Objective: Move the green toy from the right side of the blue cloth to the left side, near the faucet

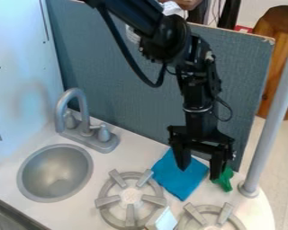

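Pincer (199, 172) over blue cloth (175, 179)

Arm (197, 81) bent, gripper (199, 173) open.
Its fingers (217, 162) point down, spread apart, near the counter's (132, 155) back edge.

- one fixed camera looks down at a slant from above the front side of the counter.
- it faces across the counter toward the upright gray-blue panel (119, 67) behind.
- it is near: the sink basin shows whole, while the farther right stove burner (197, 214) is cut by the lower edge.
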Robot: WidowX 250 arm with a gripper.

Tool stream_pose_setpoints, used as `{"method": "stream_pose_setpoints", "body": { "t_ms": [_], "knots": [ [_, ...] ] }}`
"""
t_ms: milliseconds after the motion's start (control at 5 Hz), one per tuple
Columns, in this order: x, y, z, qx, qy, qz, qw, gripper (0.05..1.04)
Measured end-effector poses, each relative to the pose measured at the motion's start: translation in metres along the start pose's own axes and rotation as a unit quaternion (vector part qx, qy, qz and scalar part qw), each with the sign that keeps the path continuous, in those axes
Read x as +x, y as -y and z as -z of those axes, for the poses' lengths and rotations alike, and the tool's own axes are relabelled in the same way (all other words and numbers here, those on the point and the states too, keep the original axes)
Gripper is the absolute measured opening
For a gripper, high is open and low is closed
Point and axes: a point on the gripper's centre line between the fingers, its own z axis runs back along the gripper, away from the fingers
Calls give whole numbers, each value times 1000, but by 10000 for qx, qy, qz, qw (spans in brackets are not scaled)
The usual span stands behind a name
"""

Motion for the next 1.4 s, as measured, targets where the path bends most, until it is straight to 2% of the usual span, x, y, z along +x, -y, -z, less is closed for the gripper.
{"method": "stream_pose_setpoints", "body": {
  "t_ms": [200, 400, 600, 800, 1000, 1200, 1400],
  "knots": [
    [-4, -4, 14, 28, -170, -52, 9998, 1005],
    [25, -4, 36, 64, 359, -184, 9992, 1005],
    [50, 7, 49, 45, 672, -286, 9973, 1005],
    [71, 6, 61, 242, 942, -438, 9943, 1005],
    [88, 8, 69, 569, 1311, -798, 9865, 1005],
    [95, 2, 74, 921, 1396, -1113, 9796, 1005],
    [99, -6, 77, 1126, 1551, -1252, 9734, 1005]
  ]
}}
